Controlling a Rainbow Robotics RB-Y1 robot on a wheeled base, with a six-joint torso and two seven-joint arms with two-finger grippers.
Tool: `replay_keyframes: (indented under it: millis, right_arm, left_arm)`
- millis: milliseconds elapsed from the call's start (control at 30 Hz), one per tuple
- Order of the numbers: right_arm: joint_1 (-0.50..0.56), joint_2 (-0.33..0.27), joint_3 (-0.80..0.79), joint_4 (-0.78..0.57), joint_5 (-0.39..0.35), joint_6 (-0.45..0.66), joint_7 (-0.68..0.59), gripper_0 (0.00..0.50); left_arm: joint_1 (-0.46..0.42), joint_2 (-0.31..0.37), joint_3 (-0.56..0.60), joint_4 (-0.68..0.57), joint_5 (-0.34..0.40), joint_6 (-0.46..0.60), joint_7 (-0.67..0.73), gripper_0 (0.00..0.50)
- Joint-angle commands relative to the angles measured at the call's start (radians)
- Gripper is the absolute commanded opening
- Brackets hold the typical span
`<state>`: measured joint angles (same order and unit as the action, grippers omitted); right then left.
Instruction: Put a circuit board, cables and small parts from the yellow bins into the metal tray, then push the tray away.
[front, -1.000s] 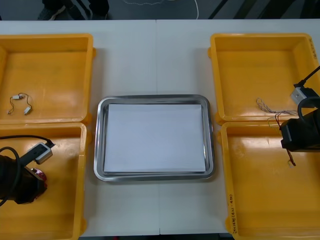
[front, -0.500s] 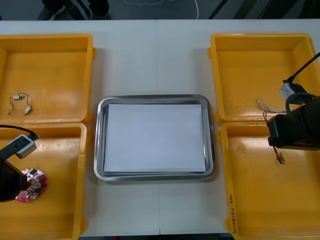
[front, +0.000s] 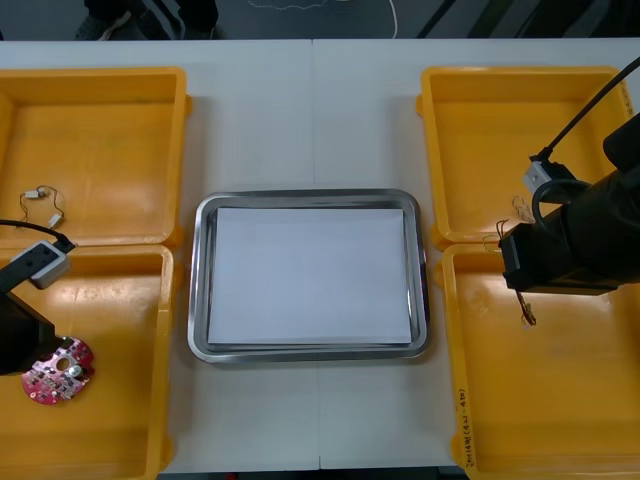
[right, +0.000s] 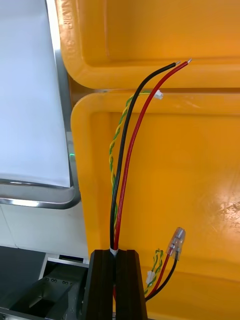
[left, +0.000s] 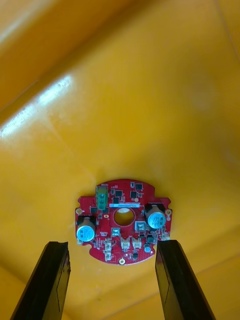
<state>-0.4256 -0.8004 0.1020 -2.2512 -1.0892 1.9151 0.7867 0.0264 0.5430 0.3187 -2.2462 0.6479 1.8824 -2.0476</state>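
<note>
A round red circuit board (left: 123, 221) lies flat on the floor of the near left yellow bin (front: 130, 420). My left gripper (left: 112, 280) hovers over it, open, with the board (front: 58, 371) just beyond its fingertips and untouched. The left gripper (front: 28, 352) sits at that bin's left side. My right gripper (right: 117, 280) is shut on a bundle of cables (right: 125, 150): black, red, and twisted yellow-green. The right gripper (front: 520, 285) hangs over the rims where the two right bins meet, cable ends (front: 525, 312) dangling below it. The metal tray (front: 198, 280), white inside, lies at the table's centre.
Small metal parts on a thin wire (front: 42, 205) lie in the far left bin (front: 100, 90). More thin cables (front: 515, 208) rest in the far right bin (front: 500, 100). The near right bin (front: 560, 420) lies under the right arm. The tray's rim (right: 35, 200) runs beside the right bins.
The right gripper has lifted the cables and moved left toward the tray. The left arm has drawn back off the circuit board, which now lies uncovered.
</note>
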Motion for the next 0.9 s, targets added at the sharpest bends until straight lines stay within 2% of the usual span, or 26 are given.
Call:
replay_keyframes:
  millis: [33, 367, 833, 900]
  right_arm:
    - [-0.048, 0.026, 0.028, -0.033, -0.009, 0.005, -0.03, 0.0]
    - [-0.053, 0.066, 0.048, -0.033, 0.019, 0.005, -0.02, 0.0]
    - [-0.067, 0.072, 0.085, -0.033, 0.038, 0.005, -0.015, 0.0]
    - [-0.068, 0.073, 0.088, -0.033, 0.042, 0.005, -0.015, 0.0]
  left_arm:
    - [-0.072, 0.043, -0.013, 0.048, 0.026, 0.007, -0.085, 0.5]
    - [-0.109, 0.087, -0.058, 0.157, 0.061, -0.054, -0.088, 0.5]
    - [-0.095, 0.117, -0.109, 0.252, 0.067, -0.163, -0.134, 0.5]
    - [-0.068, 0.117, -0.107, 0.254, 0.065, -0.194, -0.177, 0.5]
